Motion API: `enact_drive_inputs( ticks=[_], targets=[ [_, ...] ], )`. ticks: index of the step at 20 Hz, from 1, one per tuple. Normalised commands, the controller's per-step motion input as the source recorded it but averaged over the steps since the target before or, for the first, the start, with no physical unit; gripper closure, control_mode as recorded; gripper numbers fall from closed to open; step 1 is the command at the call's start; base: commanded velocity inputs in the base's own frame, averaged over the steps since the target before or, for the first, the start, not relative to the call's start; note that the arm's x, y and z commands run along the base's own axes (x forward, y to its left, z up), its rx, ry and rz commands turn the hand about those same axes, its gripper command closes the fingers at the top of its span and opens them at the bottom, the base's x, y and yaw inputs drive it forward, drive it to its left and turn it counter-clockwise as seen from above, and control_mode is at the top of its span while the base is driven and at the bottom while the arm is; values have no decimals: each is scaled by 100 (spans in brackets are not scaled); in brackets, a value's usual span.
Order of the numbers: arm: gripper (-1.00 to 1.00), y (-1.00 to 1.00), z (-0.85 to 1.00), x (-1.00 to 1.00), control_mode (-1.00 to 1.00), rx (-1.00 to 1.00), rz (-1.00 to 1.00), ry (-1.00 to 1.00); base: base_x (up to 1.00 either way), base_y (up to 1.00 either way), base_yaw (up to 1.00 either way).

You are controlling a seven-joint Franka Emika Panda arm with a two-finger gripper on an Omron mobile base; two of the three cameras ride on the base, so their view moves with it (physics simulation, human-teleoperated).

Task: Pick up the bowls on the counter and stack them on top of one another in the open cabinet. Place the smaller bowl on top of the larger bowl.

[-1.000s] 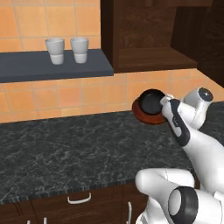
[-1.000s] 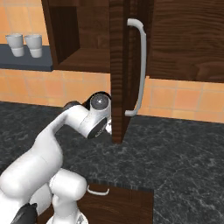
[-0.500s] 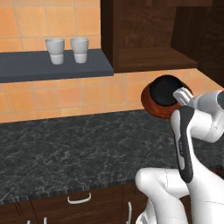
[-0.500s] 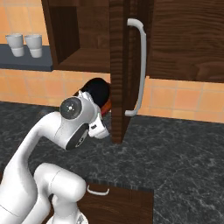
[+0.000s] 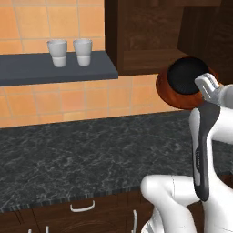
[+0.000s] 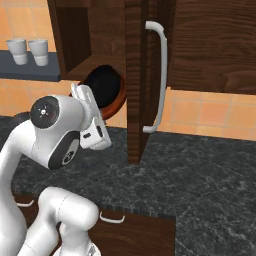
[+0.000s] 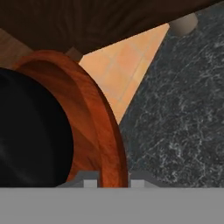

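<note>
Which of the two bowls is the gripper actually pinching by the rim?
The reddish-brown wooden bowl: the gripper straddles its rim, while the black bowl simply sits nested inside it.

Flat, even rendered light, no clear source, no hard shadows. Tiles bright orange; cabinet (image 6: 85, 30) interior dim, nearly black at back. Smaller bowl (image 5: 187, 76) reads matte black, faint sheen only in hand view. Base views soft, low-res, jagged edges. No motion blur, no edge distortion. Counter (image 5: 91, 150) veining slightly smeared.
</note>
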Motion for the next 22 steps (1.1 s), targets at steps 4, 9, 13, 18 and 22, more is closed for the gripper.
enact_drive_inputs(
  ticks=[4,9,13,18,22],
  targets=[
    [100,11,98,14,-100,9,-2,-16,0,0,0],
    [100,33,42,78,-100,5,-2,-13,0,0,0],
    [100,33,0,100,-100,0,-4,0,0,0,0],
    [100,10,-2,98,-100,0,-5,0,0,0,0],
    [100,0,-3,97,-100,0,-6,0,0,0,0]
  ],
)
